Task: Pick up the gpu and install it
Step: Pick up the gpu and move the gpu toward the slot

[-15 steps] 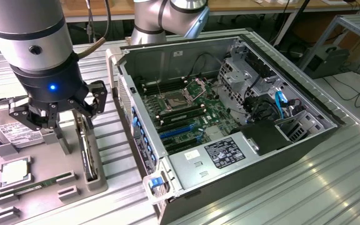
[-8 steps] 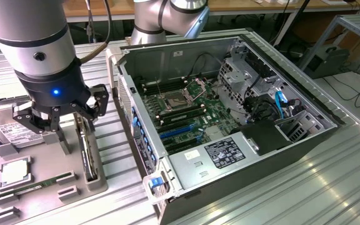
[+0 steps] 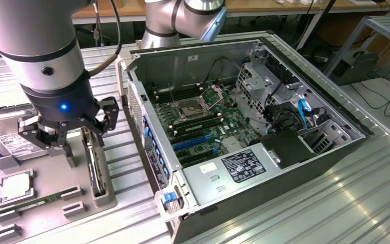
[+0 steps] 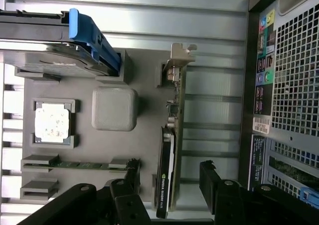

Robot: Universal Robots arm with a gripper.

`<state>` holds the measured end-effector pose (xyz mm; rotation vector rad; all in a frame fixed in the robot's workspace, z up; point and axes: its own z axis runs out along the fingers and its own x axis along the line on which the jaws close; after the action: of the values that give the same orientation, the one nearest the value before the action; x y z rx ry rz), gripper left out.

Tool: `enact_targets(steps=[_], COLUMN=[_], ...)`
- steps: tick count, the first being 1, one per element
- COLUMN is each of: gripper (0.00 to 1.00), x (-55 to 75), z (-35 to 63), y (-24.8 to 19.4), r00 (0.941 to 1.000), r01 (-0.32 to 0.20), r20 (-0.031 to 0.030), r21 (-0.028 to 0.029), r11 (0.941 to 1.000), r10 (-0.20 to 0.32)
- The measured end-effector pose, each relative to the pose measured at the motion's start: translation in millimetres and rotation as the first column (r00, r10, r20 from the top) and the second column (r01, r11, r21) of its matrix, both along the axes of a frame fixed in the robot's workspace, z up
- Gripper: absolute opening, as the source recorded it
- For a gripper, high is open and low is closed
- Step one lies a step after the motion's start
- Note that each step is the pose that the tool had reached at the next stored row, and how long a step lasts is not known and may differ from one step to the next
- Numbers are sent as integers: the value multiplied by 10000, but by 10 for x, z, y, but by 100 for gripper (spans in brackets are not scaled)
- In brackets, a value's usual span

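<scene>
We see the gripper [image 3: 78,152] with jaws apart and empty, and the gpu [image 3: 99,178] sits between its fingers. The gpu stands on edge in a slot of the grey tray [image 3: 49,175], just beside the open computer case [image 3: 174,66].

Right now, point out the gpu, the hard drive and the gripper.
gpu [image 4: 172,130], wrist view, midway along the card's edge.
hard drive [image 3: 6,143], exterior view, on its white label.
gripper [image 4: 169,168], wrist view, midway between its open fingertips.
</scene>
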<state>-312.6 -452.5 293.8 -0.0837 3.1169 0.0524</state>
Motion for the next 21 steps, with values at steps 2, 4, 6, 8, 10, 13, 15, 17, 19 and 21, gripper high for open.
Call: enact_targets(steps=[2, 4, 6, 8, 10, 13, 15, 17, 19, 21], gripper=[60, 60, 60, 60, 60, 60, 60, 60, 60, 60], x=[1, 4, 9, 12, 19, 27, 29, 32, 32, 32], z=[-22, -51, -80, -102, -151, -186, -203, -222, -259, -295], y=[-2, -7, -26, -34, -34, -34, -34, -35, -34, -34], r00=[10000, 10000, 10000, 10000, 10000, 9998, 9996, 9996, 9996, 9996], r01=[0, -1, 11, 13, 58, 222, 275, 289, 292, 293], r20=[1, 0, -1, 1, 1, 0, 0, -1, 1, 0], r21=[0, -1, 0, 1, 1, 0, 0, 0, -1, -2], r11=[10000, 10000, 10000, 10000, 10000, 9998, 9996, 9996, 9996, 9996], r10=[0, 1, -11, -13, -58, -222, -275, -289, -292, -293])
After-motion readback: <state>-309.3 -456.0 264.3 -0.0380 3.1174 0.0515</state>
